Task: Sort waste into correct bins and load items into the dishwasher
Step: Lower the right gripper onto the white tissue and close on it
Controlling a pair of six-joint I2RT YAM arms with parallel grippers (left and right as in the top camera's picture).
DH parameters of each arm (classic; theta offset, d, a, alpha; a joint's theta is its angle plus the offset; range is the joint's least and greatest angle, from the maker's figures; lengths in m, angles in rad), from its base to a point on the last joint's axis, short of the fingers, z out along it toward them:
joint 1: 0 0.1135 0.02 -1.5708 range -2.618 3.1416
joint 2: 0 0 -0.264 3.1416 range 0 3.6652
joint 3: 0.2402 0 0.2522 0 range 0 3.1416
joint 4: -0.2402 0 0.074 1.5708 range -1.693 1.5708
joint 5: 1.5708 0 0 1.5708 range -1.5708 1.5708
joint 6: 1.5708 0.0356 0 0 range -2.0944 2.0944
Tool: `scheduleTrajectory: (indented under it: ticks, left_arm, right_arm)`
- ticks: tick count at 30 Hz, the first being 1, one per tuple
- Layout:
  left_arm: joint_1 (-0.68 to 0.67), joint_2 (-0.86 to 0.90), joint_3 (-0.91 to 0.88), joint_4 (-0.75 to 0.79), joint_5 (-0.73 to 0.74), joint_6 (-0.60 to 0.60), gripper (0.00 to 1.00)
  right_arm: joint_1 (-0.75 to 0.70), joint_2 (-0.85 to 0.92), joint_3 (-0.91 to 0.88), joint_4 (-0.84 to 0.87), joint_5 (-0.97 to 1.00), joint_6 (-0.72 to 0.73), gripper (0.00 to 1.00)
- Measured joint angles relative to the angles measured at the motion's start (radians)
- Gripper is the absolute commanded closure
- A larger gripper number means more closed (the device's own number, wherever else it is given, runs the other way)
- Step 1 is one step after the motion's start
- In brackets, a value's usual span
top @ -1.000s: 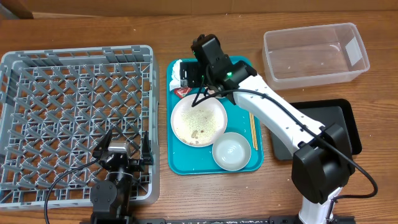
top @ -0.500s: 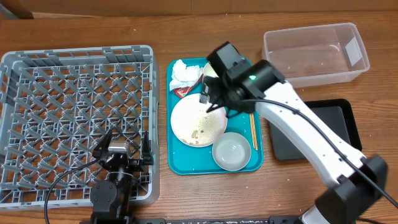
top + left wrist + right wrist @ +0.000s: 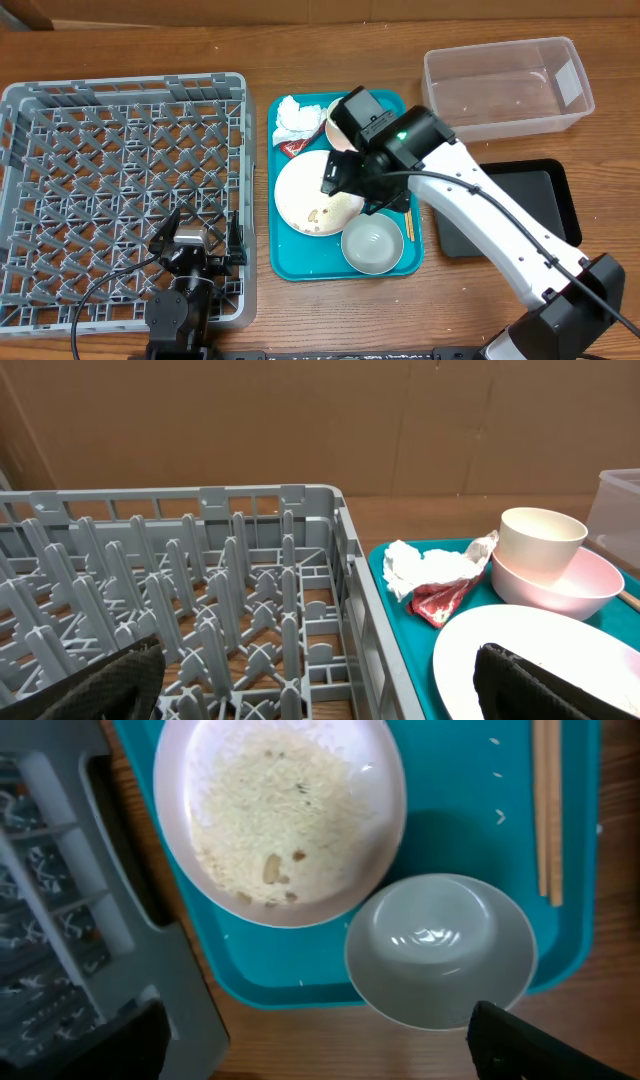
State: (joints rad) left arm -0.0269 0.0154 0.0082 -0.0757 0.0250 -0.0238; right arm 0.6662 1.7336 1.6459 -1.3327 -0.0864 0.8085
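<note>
Right gripper (image 3: 305,1025) is positioned over teal tray (image 3: 283,262), fingers spread wide, nothing grasped. Left gripper (image 3: 198,238) is parked left of the tray over dish rack (image 3: 100,150), fingers released, empty. Held on the tray: rice-covered plate (image 3: 280,815), bowl (image 3: 440,945), chopsticks (image 3: 547,810), napkin (image 3: 295,115), red wrapper (image 3: 292,149). Clear tub (image 3: 505,85) and black tray (image 3: 545,195) are seen right of it.

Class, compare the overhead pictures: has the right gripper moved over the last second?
Yes. The right gripper has moved from the napkin end of the teal tray to above the plate, nearer the bowl.
</note>
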Motion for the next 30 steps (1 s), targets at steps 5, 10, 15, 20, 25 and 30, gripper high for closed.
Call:
scheduleTrajectory:
  ticks: [5, 10, 15, 20, 25, 30]
  left_arm:
    - [0.0, 0.0, 0.0, 0.0, 0.0, 0.0, 0.0]
    - [0.0, 0.0, 0.0, 0.0, 0.0, 0.0, 0.0]
    - [0.0, 0.0, 0.0, 0.0, 0.0, 0.0, 0.0]
    - [0.0, 0.0, 0.0, 0.0, 0.0, 0.0, 0.0]
    - [0.0, 0.0, 0.0, 0.0, 0.0, 0.0, 0.0]
    - [0.0, 0.0, 0.0, 0.0, 0.0, 0.0, 0.0]
  right_arm:
    - [0.008, 0.0, -0.005, 0.207, -0.038, 0.002, 0.56]
    - [0.008, 0.0, -0.007, 0.511, -0.051, 0.009, 0.21]
    - [0.009, 0.028, -0.006, 0.704, -0.013, 0.015, 0.31]
    - [0.009, 0.146, -0.006, 0.78, 0.031, 0.095, 0.3]
    - [0.009, 0.304, -0.006, 0.844, 0.049, 0.173, 0.33]
    - [0.009, 0.375, -0.006, 0.846, 0.05, 0.244, 0.35]
